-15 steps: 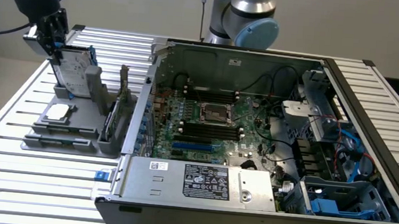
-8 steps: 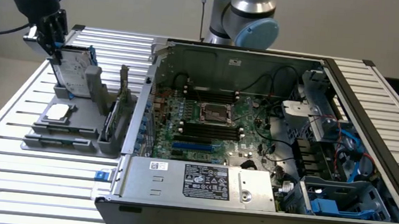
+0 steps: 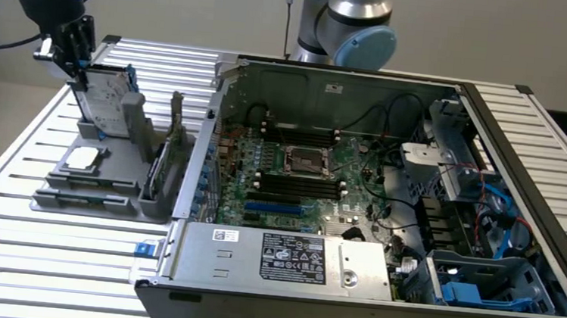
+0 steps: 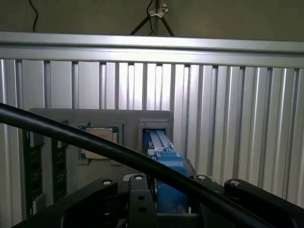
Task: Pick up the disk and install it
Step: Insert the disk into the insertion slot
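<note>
The jaws straddle the top edge of the upright disk [image 3: 106, 101] [image 4: 164, 148] in the grey holder [image 3: 109, 185]; clamped or not, I cannot tell

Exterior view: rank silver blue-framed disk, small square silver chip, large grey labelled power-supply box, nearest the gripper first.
1. Silver blue-framed disk: at the gripper, upright.
2. Small square silver chip: below, on grey holder.
3. Large grey power-supply box: toward the exterior view's right.

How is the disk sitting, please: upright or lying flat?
Upright: the disk stands on edge in the grey holder, with the gripper at its top edge.
</note>
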{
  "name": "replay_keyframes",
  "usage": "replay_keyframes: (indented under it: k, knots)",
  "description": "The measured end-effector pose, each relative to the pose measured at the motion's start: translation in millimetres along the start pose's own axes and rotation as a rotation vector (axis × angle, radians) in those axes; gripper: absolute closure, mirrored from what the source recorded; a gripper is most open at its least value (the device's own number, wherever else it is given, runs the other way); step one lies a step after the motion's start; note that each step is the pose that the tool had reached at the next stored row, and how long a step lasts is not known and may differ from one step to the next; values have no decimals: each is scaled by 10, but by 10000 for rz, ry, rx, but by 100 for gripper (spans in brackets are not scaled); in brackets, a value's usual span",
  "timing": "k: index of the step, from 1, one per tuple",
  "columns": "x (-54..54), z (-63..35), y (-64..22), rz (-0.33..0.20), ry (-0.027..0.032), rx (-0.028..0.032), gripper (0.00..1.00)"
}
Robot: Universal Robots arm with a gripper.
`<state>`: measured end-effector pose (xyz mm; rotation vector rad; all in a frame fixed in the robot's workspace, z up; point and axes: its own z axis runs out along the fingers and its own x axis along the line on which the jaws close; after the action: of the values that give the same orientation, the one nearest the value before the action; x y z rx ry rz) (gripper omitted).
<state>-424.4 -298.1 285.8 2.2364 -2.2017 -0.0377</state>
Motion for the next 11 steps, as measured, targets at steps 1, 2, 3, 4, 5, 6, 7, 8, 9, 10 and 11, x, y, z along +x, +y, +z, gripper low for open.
replay_keyframes:
  k: [1,2,3,4,5,6,7,8,9,10,11]
  knots:
    - [2,0,0,10,0,-2,67]
    - [3,0,0,20,0,-3,67]
    - [5,0,0,30,0,-4,67]
    - [6,0,0,40,-1,-5,67]
    - [8,0,0,49,-1,-6,67]
    - [10,0,0,59,-1,-7,67]
    - [13,0,0,70,-1,-7,67]
    - [16,0,0,83,-1,-8,67]
    - [19,-1,1,99,-1,-9,67]
    - [23,-1,1,117,-1,-9,67]
    - [26,-1,0,135,-2,-8,67]
